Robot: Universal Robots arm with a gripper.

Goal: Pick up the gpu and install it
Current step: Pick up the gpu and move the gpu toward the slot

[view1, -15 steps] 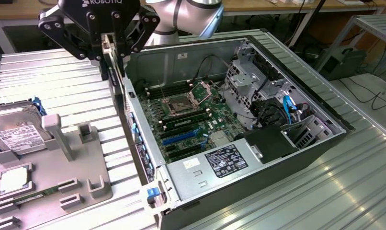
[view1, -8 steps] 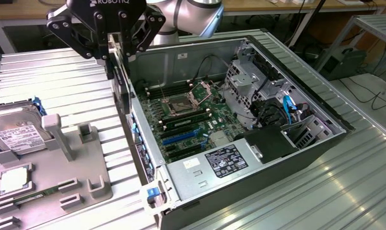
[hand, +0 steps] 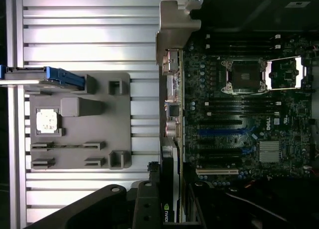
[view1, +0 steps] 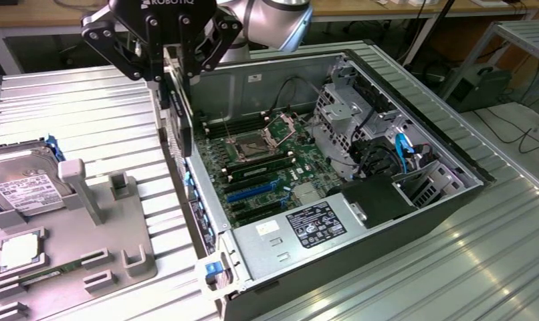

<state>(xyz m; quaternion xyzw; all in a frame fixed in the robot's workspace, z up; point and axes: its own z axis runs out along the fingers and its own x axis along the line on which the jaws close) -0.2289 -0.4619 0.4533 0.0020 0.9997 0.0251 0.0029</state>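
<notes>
Grey holder [view1: 118, 227] lies on the ribbed metal table [view1: 91, 107] at the exterior view's left. It carries a silver hard drive [view1: 20, 180], partly cut off by the picture edge, a square chip [view1: 20, 251] and a green memory stick [view1: 42, 275] that is hard to make out. To the right of it, the black gripper [view1: 176, 70] hangs with its fingers pinching the top of the graphics card [view1: 178, 114]. The card is in the air, upright and seen edge-on, so its face is hidden. Its lower end is by the left wall of the open computer case [view1: 243, 80], and I cannot tell if they touch. Inside the case lies the motherboard [view1: 269, 174], and further right a blue cable [view1: 402, 150] runs among dark parts that are difficult to separate.
</notes>
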